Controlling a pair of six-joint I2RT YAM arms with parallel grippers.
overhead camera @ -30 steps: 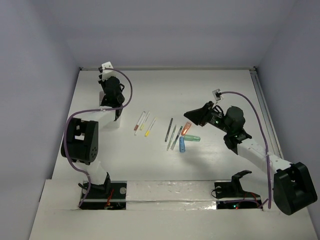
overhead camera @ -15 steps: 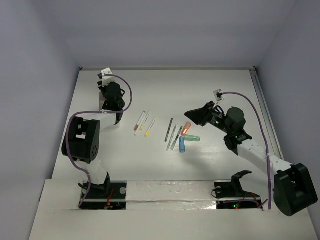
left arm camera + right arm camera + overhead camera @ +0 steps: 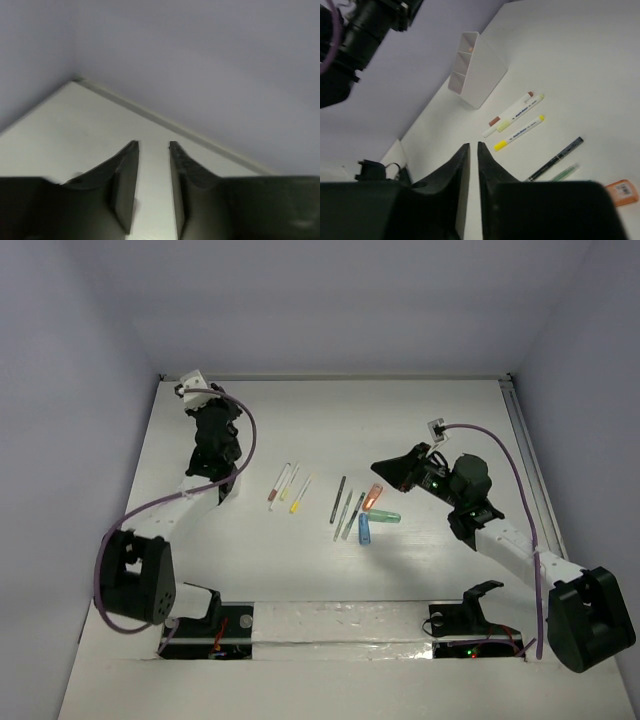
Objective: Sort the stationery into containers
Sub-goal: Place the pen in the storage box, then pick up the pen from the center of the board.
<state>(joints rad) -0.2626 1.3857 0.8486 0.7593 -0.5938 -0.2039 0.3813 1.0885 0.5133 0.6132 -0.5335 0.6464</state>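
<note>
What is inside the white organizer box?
Right wrist view: the organizer shows dividers and one small pinkish tip in its end compartment. Its walls hide the rest of the insides. In the top view the left arm mostly covers it.

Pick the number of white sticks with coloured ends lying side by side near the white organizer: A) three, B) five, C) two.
A: the right wrist view shows three white sticks lying side by side just below the white organizer, apart from the dark pen further right.
</note>
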